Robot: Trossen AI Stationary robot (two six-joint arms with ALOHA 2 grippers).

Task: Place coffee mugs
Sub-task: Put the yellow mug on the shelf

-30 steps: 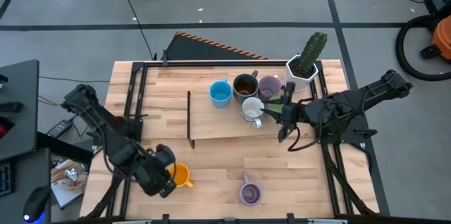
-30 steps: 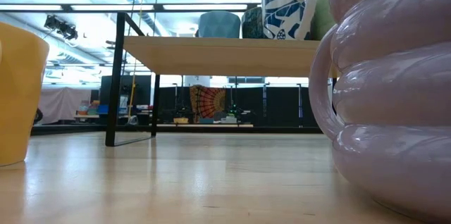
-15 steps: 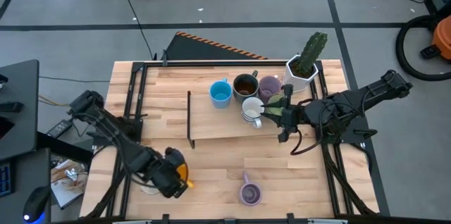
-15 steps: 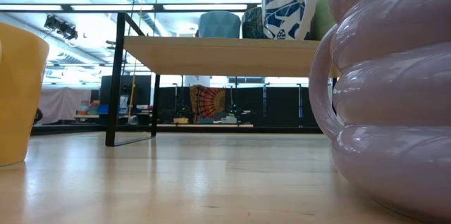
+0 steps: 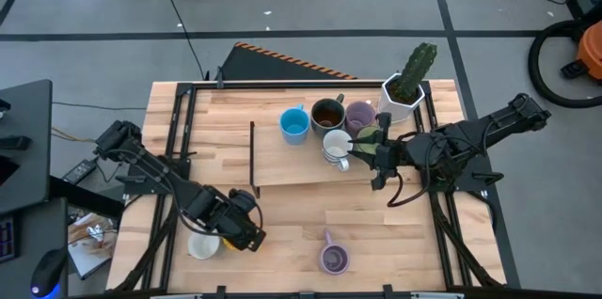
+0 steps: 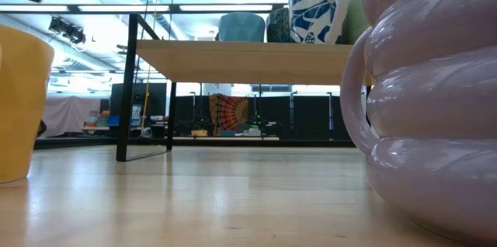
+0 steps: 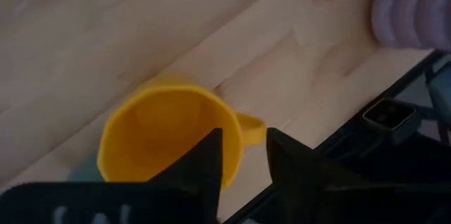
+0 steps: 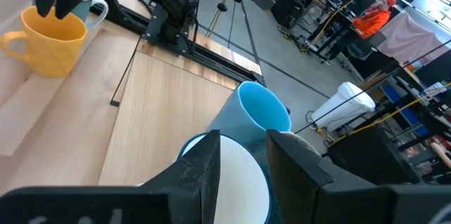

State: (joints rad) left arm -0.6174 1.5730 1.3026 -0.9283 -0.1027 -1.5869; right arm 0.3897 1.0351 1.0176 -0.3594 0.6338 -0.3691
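The table (image 5: pixel 292 212) carries a low shelf (image 5: pixel 282 163) in its middle, running toward 12 o'clock. On the shelf stand five mugs that I can see: a blue mug (image 5: pixel 294 125), a brown mug (image 5: pixel 327 113), a purple mug (image 5: pixel 359 116), a white mug (image 5: pixel 337 149) and a green mug. A cactus pot (image 5: pixel 404 92) stands at 1 o'clock.

The right arm waits at 3 o'clock. The right gripper (image 5: pixel 369 150) is at the white mug, its fingers a narrow gap apart above the rim. I cannot tell if they touch it.

The left gripper (image 5: pixel 250 235) hovers at 7 o'clock, directly over the orange mug (image 7: pixel 165 132). This mug stands upright on the table, not on the shelf. The fingers (image 7: pixel 208 160) are narrowly apart and hold nothing. They hang above the rim on the handle (image 7: pixel 250 129) side.

Two other mugs are not yet placed. A pale mug (image 5: pixel 201 244) sits just beside the left gripper toward 8 o'clock. A second purple mug, which I call the ribbed mug (image 5: pixel 334 259), is at 6 o'clock.

I judge the orange mug to be stiff, glazed and slippery, rather light, and breakable if dropped. I would take it by the wall, one finger inside the rim and one outside, away from the handle. That hold should keep it from turning during the lift to the shelf.
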